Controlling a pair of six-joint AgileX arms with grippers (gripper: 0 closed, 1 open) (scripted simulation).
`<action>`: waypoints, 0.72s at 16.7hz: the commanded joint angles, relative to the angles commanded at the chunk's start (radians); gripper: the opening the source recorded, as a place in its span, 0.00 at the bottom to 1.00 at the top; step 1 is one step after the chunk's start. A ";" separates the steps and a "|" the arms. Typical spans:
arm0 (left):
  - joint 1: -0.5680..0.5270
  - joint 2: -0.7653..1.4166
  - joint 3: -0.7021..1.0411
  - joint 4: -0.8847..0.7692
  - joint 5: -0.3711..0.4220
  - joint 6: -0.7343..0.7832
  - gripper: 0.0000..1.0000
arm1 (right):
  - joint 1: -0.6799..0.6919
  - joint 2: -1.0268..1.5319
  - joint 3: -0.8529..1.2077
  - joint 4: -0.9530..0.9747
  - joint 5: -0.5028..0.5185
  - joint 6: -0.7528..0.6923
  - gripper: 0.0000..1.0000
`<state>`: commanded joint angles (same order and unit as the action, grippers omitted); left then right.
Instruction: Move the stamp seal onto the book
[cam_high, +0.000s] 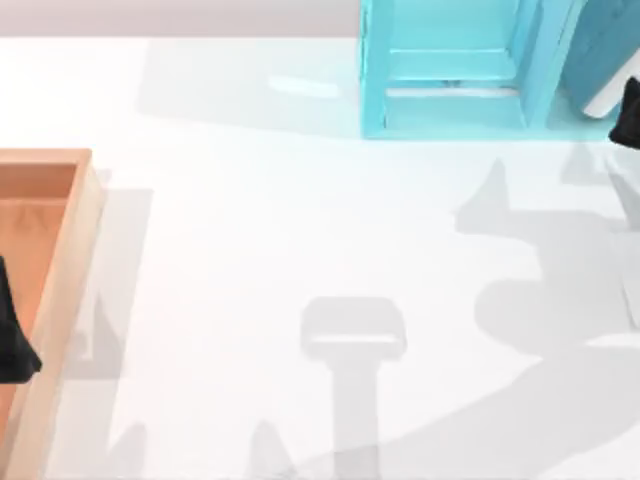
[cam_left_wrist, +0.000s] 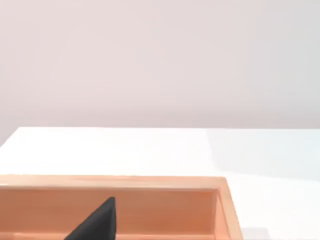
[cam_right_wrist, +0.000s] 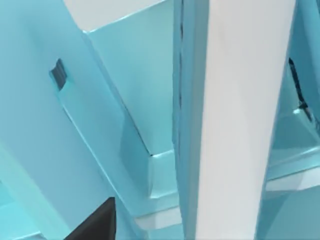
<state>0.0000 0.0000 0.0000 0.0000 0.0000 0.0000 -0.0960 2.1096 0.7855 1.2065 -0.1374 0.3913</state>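
The stamp seal is out of view. The book (cam_high: 603, 55), teal-blue with white page edges, stands tilted at the table's far right corner, against the turquoise shelf unit. My right gripper (cam_high: 630, 115) is a black shape right beside the book's lower end. The right wrist view looks closely at the book's (cam_right_wrist: 240, 100) white page edges, with a black part of the right gripper (cam_right_wrist: 97, 222) in front. My left gripper (cam_high: 12, 345) hovers over the wooden tray at the left edge, and its black tip (cam_left_wrist: 97, 222) shows above the tray's floor.
The turquoise shelf unit (cam_high: 450, 70) stands at the back, right of centre. An open wooden tray (cam_high: 75, 250) lies along the left edge; its rim (cam_left_wrist: 150, 182) crosses the left wrist view. White tabletop spreads between tray and shelf, crossed by arm shadows.
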 joint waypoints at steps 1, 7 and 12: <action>0.000 0.000 0.000 0.000 0.000 0.000 1.00 | 0.000 0.008 0.013 -0.005 0.002 0.000 1.00; 0.000 0.000 0.000 0.000 0.000 0.000 1.00 | 0.013 0.151 0.269 -0.113 0.019 0.003 1.00; 0.000 0.000 0.000 0.000 0.000 0.000 1.00 | 0.025 0.252 0.464 -0.207 0.033 0.003 1.00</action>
<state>0.0000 0.0000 0.0000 0.0000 0.0000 0.0000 -0.0709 2.3620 1.2497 0.9995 -0.1046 0.3940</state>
